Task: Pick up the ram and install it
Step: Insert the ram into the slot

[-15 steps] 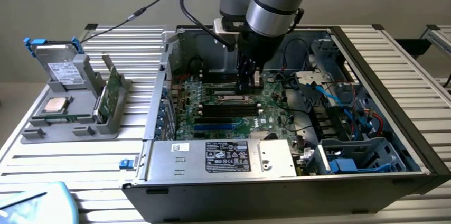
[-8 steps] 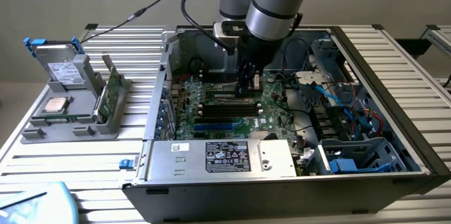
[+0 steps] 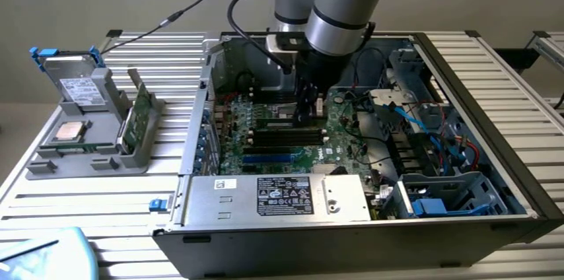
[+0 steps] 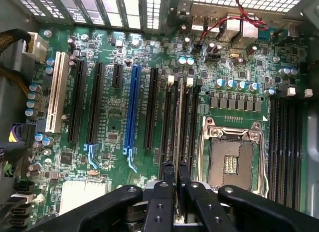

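My gripper [image 4: 175, 166] is down inside the open PC case [image 3: 493, 95], over the motherboard [image 4: 109, 142]. Jaws nearly together, clamped on the ram [image 4: 178, 117]. The fingers [image 4: 167, 174] pinch its top edge from both sides.

The ram is edge-on in the wrist view, a thin upright strip. It sits just beside the empty processor socket [image 4: 234, 157], in the bank of black memory slots [image 4: 192, 122] next to it. It runs parallel to those slots and lines up with one of them. I cannot tell whether it is seated or just above the slot.

The blue slot [image 4: 132, 107] is further from the socket, on the same side as the ram. The white slot [image 4: 57, 92] is further again. A second bank of black slots [image 4: 284, 147] lies just on the socket's other side. The socket's metal frame is open and the contact field is bare.

Exterior view: my arm [image 3: 339, 16] comes straight down into the case and partly hides the socket. The power supply [image 3: 282, 194] is at the case's near edge. Well away from the socket, outside the case on the exterior view's left, is a grey holder tray [image 3: 88, 161]. It holds a drive [image 3: 79, 85], a square silver chip [image 3: 70, 131] and a green card [image 3: 132, 121] standing on edge.
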{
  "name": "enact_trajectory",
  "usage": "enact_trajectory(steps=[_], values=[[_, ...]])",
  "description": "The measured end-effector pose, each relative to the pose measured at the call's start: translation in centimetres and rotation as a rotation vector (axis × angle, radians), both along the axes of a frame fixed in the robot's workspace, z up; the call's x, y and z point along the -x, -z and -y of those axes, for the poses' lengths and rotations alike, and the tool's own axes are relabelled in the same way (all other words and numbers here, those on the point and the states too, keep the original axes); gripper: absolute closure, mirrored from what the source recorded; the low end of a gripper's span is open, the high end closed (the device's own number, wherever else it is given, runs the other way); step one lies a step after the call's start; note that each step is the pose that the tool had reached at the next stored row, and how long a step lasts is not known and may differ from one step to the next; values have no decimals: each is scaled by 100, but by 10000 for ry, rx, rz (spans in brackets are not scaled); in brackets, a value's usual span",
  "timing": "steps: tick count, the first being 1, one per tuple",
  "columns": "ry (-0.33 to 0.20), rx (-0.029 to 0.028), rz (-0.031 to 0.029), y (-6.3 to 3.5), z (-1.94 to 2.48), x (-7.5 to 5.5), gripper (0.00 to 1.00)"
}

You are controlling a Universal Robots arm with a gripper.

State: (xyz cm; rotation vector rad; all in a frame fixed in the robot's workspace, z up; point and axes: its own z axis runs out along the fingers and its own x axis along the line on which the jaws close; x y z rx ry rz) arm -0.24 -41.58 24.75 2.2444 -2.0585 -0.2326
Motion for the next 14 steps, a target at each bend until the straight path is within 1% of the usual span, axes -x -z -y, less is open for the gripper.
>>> enact_trajectory(steps=[2, 5, 6, 11, 12, 14], values=[[-44, 78, 0, 15, 0, 16, 86], [-88, 168, 0, 40, -2, 43, 86], [-100, 209, -1, 49, -2, 48, 86], [-174, 461, 0, 89, -7, 53, 86], [-174, 487, -2, 93, -16, 53, 86], [-175, 486, -1, 94, -16, 52, 86]])
